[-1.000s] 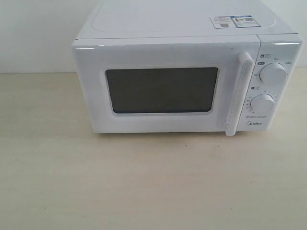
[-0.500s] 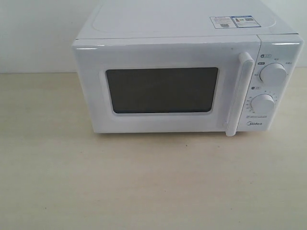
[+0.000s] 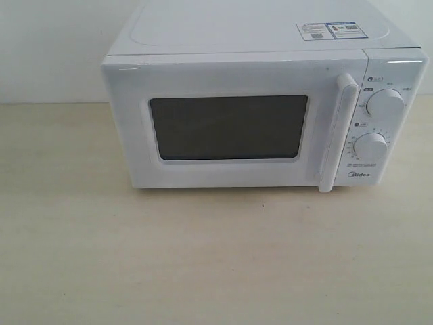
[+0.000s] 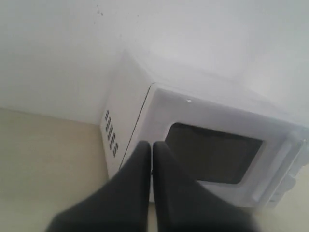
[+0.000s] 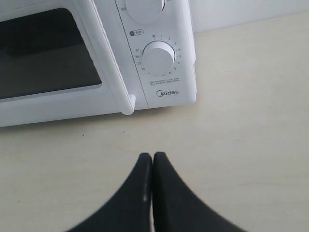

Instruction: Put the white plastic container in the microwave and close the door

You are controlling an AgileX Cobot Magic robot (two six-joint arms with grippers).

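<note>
Left claw has moved lower since a second ago. "Midea" (image 5: pixel 165 93) printed under lower dial (image 5: pixel 158 58), minute figures ringed round it. Two stickers (image 3: pixel 329 30) on top, print too small to read. Pale wood-grain table (image 3: pixel 203 257), plain white wall (image 3: pixel 54 47) behind. Microwave (image 3: pixel 257 68) on table, door (image 3: pixel 230 176) shut. White plastic container in no view; dark window (image 3: pixel 229 127) hides the interior. Left fingers (image 4: pixel 140 164) pressed together, empty. Right fingers (image 5: pixel 142 169) likewise, above table.

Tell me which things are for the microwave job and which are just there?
For the job: microwave, its door (shut), left claw, right claw, both shut and empty. The container is not in view.
Just there: table, wall, stickers, upper dial, lower dial.
</note>
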